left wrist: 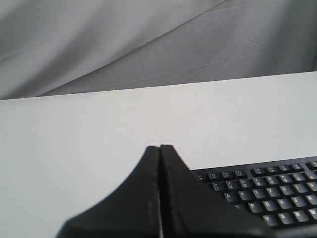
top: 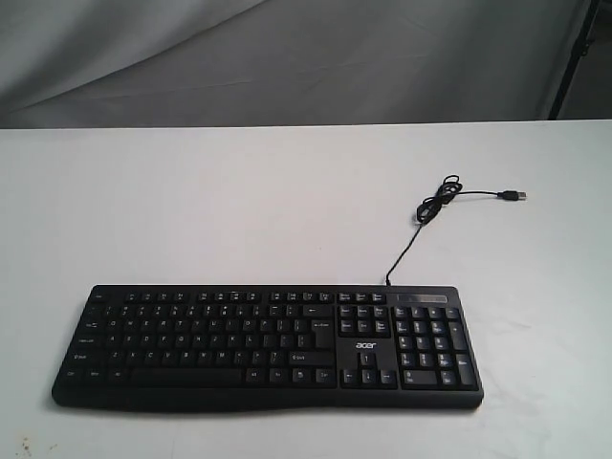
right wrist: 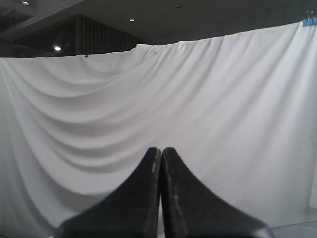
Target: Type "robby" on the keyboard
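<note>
Though neither arm shows in the wide view, both wrist cameras show their fingers pressed together to a narrow point. The left gripper [left wrist: 159, 148] hangs over the white table [top: 239, 210] with one corner of the keyboard [top: 268, 346] close by. The right gripper [right wrist: 161, 149] is aimed at the draped cloth [right wrist: 208, 94], well clear of the keys.

The keyboard lies flat at the near edge of the table, with its long axis running straight across from left to right. The letter keys are on the left and the number pad on the right. The legends read upright from the near side, so its front edge faces this way. Its thin cable [top: 406, 251] leaves the far edge and loops to a loose plug [top: 516, 195].

To my eye it is a stiff, light plastic slab that would likely skate on the smooth tabletop if nudged sideways. I would not grip it at all. The place to touch is the top of a single key, pressed straight down with a closed fingertip. The keys sit close together, so a slightly off-centre press could catch a neighbouring key.
</note>
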You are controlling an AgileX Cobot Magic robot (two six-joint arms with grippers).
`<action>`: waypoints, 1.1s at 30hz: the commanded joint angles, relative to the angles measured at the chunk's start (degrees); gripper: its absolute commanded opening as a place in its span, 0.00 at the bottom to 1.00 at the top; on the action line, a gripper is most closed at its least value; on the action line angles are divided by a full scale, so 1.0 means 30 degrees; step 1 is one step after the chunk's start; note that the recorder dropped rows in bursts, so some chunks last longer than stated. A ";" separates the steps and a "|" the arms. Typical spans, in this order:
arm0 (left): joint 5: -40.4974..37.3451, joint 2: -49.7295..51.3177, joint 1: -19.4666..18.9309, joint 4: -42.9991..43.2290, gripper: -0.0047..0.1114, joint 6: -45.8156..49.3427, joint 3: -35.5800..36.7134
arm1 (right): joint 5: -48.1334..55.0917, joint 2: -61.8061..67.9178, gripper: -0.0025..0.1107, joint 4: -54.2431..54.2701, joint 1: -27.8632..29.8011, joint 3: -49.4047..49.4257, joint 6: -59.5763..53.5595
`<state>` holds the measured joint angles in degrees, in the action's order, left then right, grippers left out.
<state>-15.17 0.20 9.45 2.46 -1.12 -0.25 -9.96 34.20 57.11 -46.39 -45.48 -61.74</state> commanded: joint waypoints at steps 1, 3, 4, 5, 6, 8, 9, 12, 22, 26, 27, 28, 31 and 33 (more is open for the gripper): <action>0.0102 -0.0066 0.0122 0.0091 0.04 -0.0053 0.0082 | -0.0219 -0.1339 0.02 -0.0687 0.1206 0.1929 -0.0344; 0.0102 -0.0066 0.0122 0.0091 0.04 -0.0053 0.0082 | -0.0219 -0.1989 0.02 -0.0022 0.2979 0.3084 -0.0275; 0.0102 -0.0066 0.0122 0.0091 0.04 -0.0053 0.0082 | -0.0335 -0.2360 0.02 0.0617 0.4154 0.3823 -0.0275; 0.0102 -0.0066 0.0122 0.0091 0.04 -0.0053 0.0082 | -0.0493 -0.2748 0.02 0.1354 0.5373 0.4437 -0.0275; 0.0102 -0.0066 0.0122 0.0091 0.04 -0.0053 0.0082 | -0.0727 -0.3107 0.02 0.2258 0.6562 0.5182 -0.0275; 0.0102 -0.0066 0.0122 0.0091 0.04 -0.0053 0.0082 | -0.1372 -0.3670 0.02 0.3962 0.8492 0.6463 -0.0275; 0.0102 -0.0066 0.0122 0.0091 0.04 -0.0053 0.0082 | -0.1652 -0.4014 0.02 0.5006 0.9557 0.7259 -0.0275; 0.0102 -0.0066 0.0122 0.0091 0.04 -0.0053 0.0082 | -0.2222 -0.4827 0.02 0.6211 1.1028 0.9001 -0.0275; 0.0102 -0.0066 0.0122 0.0091 0.04 -0.0053 0.0082 | -0.2444 -0.8659 0.02 0.3672 1.1722 1.3845 -0.0322; 0.0102 -0.0066 0.0122 0.0091 0.04 -0.0053 0.0082 | -0.2446 -0.9881 0.02 0.3231 1.2174 1.4767 -0.0322; 0.0102 -0.0066 0.0122 0.0091 0.04 -0.0053 0.0082 | -0.2446 -0.9981 0.02 0.3231 1.2174 1.4767 -0.0408; 0.0102 -0.0066 0.0122 0.0091 0.04 -0.0053 0.0082 | -0.2446 -0.9981 0.02 0.3231 1.2174 1.4767 -0.0408; 0.0102 -0.0066 0.0122 0.0091 0.04 -0.0053 0.0082 | -0.2341 -0.9982 0.02 0.3231 1.2174 1.4767 -0.0405; 0.0102 -0.0066 0.0122 0.0091 0.04 -0.0053 0.0082 | -0.2021 -0.9982 0.02 0.3231 1.2174 1.4767 -0.0144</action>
<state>-15.17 0.20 9.45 2.46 -1.12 -0.25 -16.99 4.68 67.51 -10.30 -1.49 -62.60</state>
